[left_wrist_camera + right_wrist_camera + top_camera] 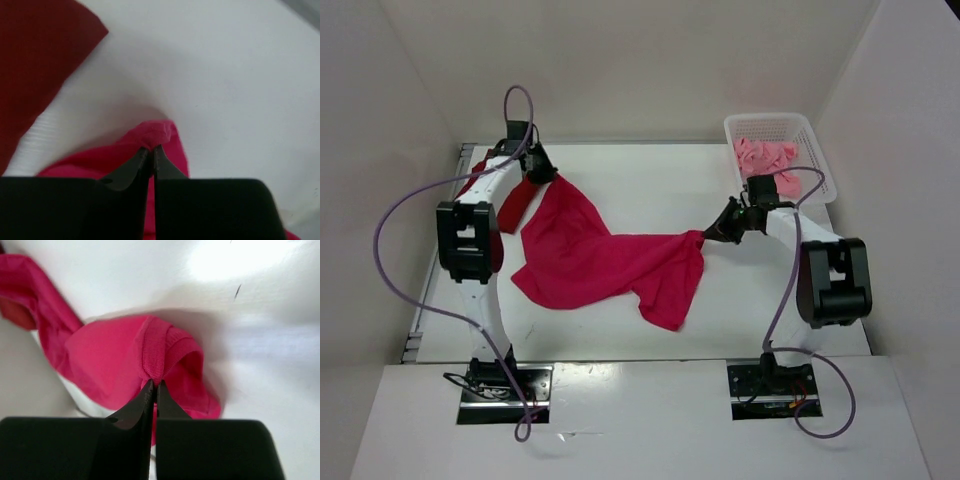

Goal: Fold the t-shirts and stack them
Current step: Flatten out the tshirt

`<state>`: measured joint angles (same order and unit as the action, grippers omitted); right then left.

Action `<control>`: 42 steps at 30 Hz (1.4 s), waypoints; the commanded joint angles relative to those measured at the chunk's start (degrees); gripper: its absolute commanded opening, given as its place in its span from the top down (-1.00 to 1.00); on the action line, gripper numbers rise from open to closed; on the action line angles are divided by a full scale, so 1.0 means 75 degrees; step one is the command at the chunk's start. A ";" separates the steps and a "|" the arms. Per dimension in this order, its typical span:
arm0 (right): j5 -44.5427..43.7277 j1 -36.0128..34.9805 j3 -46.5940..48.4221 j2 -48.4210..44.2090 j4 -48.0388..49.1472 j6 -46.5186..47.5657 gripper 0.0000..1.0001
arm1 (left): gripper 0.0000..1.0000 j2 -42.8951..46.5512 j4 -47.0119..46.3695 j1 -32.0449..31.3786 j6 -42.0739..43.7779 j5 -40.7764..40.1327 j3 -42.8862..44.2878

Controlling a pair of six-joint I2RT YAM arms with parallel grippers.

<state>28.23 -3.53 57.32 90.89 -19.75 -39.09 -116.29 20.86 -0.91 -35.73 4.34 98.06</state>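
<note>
A bright magenta t-shirt [590, 255] lies spread on the white table, pulled out between both grippers. My left gripper [542, 172] pinches its far-left corner; in the left wrist view the gripper [151, 147] has a bunched edge of the magenta cloth [155, 131] at its nearly touching tips. My right gripper [705, 237] is shut on the shirt's right end. The right wrist view shows that gripper [154, 384] clamping a ribbed hem of the shirt [110, 355]. A dark red t-shirt [517, 205] lies beside and partly under the left arm, and it shows too [35, 60] in the left wrist view. A salmon pink t-shirt [767, 155] sits crumpled in the basket.
The white mesh basket [770, 118] stands at the back right corner, close behind my right arm. Walls enclose the table on the left, back and right. Purple cables loop off both arms.
</note>
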 commanded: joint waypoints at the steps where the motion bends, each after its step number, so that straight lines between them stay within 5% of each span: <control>1: -0.0529 0.0049 0.1144 0.0592 0.0793 0.0103 1.00 | 0.77 -0.0290 0.0239 -0.0218 0.0333 0.0183 0.1976; 4: -0.0669 0.0049 0.1743 0.0701 0.0711 0.0021 0.72 | 0.25 -0.0304 0.0347 -0.0219 0.0404 0.0183 0.2206; 6: -0.0751 -0.0032 0.1814 0.0538 0.0711 0.0021 0.41 | -0.20 0.0385 0.0149 -0.0219 0.0498 0.0183 0.1238; 10: -0.0939 -0.0325 0.1370 -0.0141 0.0711 0.0021 0.19 | -1.00 0.2072 -0.0297 -0.0149 0.0417 -0.0086 -0.1129; 16: -0.1291 -0.1110 -0.0081 -0.1524 0.0664 -0.0259 0.14 | -0.97 0.4869 -0.0098 0.0506 -0.0062 0.0544 -0.4488; 17: -0.1291 -0.1193 -0.0154 -0.1653 0.0664 -0.0260 0.21 | -0.72 0.5236 -0.0214 0.0693 -0.0227 0.0628 -0.4937; 18: -0.1291 -0.1263 -0.0154 -0.1863 0.0513 -0.0261 0.45 | -0.10 0.5564 -0.0146 0.1055 -0.0403 0.0629 -0.5313; 21: -0.1291 -0.1673 -0.0377 -0.2263 0.0348 -0.0261 0.75 | 0.46 0.6422 0.0275 0.1654 -0.0943 0.0629 -0.6416; 22: -0.1372 -0.1917 -0.0470 -0.2333 0.0267 -0.0261 0.87 | 0.49 0.6586 0.0358 0.1749 -0.1048 0.0524 -0.6639; 27: -0.1443 -0.2272 -0.0810 -0.2696 0.0266 -0.0261 0.83 | 0.40 0.6879 0.0722 0.2264 -0.1904 0.0523 -0.7822; 32: -0.1443 -0.2447 -0.0986 -0.2779 0.0266 -0.0178 0.72 | 0.31 0.6366 0.0010 0.2359 -0.2407 0.0453 -0.8292; 37: -0.1374 -0.2447 -0.1057 -0.2849 0.0335 -0.0178 0.72 | 0.00 0.6083 -0.0250 0.2359 -0.2549 0.0101 -0.8540; 42: -0.1373 -0.2447 -0.1127 -0.2849 0.0336 -0.0178 0.72 | -0.03 0.5757 -0.0461 0.2359 -0.2549 -0.0156 -0.8610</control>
<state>18.57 -21.23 49.23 71.33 -18.31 -41.04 -71.22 20.16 16.58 -53.84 5.17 33.93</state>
